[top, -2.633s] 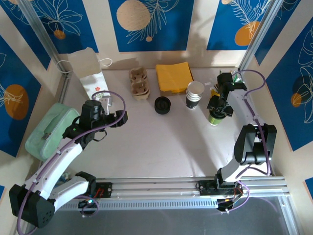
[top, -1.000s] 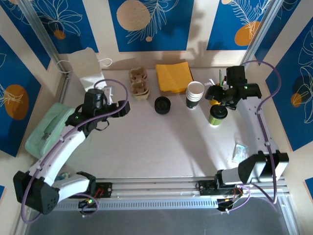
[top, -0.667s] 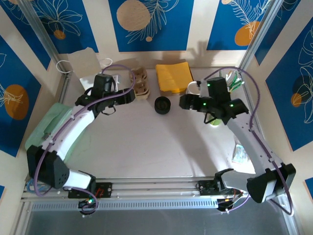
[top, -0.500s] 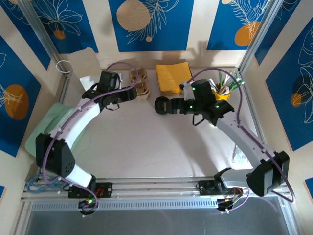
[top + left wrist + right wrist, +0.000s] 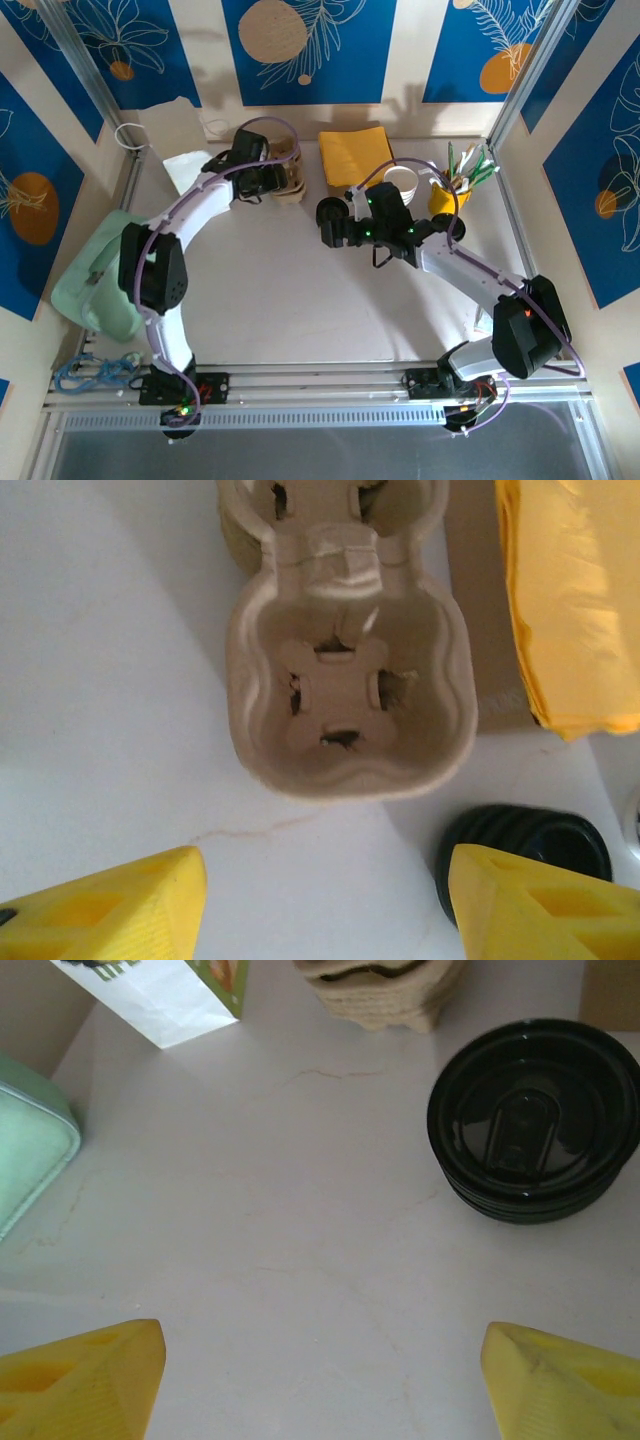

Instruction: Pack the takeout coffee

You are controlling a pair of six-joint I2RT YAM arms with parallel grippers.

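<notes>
The takeout coffee (image 5: 400,179), a green cup with a black lid, stands at the back of the table, partly hidden behind my right arm. My left gripper (image 5: 272,182) hovers at the brown pulp cup carrier (image 5: 288,172). In the left wrist view the carrier (image 5: 345,680) lies just ahead of the open left gripper (image 5: 320,910), nothing between the yellow fingers (image 5: 110,910). My right gripper (image 5: 338,228) is by the black lid stack (image 5: 330,211). Its wrist view has the lid stack (image 5: 530,1120) ahead right of the open, empty right gripper (image 5: 320,1380).
Yellow napkins (image 5: 355,155) lie at the back centre. A yellow cup of utensils (image 5: 450,190) stands back right. A white paper bag (image 5: 185,165) stands back left, with a green pouch (image 5: 90,280) along the left edge. A small packet (image 5: 490,310) lies right.
Both arms swung in toward the back middle: the left reached over to the cup carrier, the right moved left from the cups to the black lids. The left jaws narrowed slightly.
</notes>
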